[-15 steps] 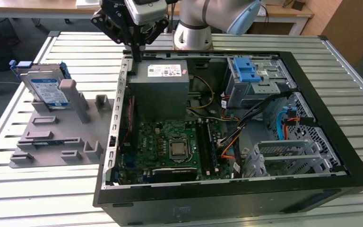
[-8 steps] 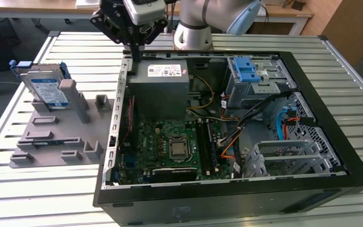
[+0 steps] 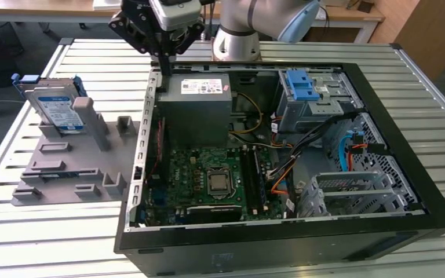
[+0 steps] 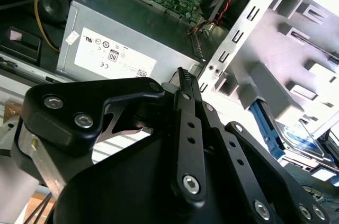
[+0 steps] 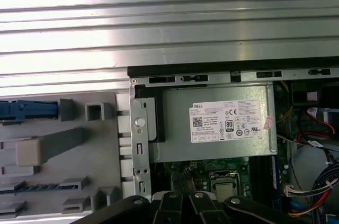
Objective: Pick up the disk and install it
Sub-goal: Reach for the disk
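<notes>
- Two containers. What's in each?
- First is the black computer case [image 3: 284, 238], lying open side up on the counter [image 3: 431, 81]. A grey power-supply box [image 3: 199, 110] with a white sticker sits at the far end, and the green motherboard [image 3: 207, 174] is nearer. The drive cage [image 3: 324, 105] is at the exterior view's right with a bare blue bracket [image 3: 303, 86] in it. There is also a perforated metal cage [image 3: 346, 191] and loose black and orange cables [image 3: 313, 137].
- Second?
- A grey slotted holder [image 3: 68, 168] on the counter, just beside the case on the exterior view's left. The disk [image 3: 56, 110] stands on edge in a far slot.
- Materials, shapes?
- The disk is a flat silver rectangle with a white-and-blue label and a blue plastic frame round its edges. The holder is matte grey with blocky posts and slots. The counter is shiny ribbed metal slats. The case walls are punched sheet metal.
- Claw?
- The claw [image 3: 163, 68] is made of black linked bars. Its fingers are drawn together to a thin point with nothing between them. It hangs over the case's far rim, at the corner by the power-supply box, well apart from the disk.
- Edges, room?
- There is open air above the holder and the disk's top edge. The case's side wall stands between the holder and the power-supply box. In the second wrist view the disk's blue edge [image 4: 265, 128] shows behind the holder's posts.
</notes>
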Motion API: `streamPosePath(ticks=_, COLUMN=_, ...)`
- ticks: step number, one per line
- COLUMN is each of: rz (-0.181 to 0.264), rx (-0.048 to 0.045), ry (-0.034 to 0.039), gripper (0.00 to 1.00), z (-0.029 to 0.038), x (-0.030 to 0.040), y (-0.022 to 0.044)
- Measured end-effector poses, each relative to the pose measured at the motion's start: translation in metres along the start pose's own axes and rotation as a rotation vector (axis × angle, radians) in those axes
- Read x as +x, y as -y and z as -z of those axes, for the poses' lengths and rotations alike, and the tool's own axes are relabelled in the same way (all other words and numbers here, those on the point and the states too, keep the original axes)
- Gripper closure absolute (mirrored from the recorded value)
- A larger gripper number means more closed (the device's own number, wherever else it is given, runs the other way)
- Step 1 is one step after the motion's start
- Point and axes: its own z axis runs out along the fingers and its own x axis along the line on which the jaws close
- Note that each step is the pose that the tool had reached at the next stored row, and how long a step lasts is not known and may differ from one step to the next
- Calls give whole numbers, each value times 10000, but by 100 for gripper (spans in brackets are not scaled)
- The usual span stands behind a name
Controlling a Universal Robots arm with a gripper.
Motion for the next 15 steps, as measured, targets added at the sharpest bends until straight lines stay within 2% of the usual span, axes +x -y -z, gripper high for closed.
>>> streamPosePath(ticks=15, rz=0, rx=0, ry=0, gripper=89, z=1, x=33, y=3)
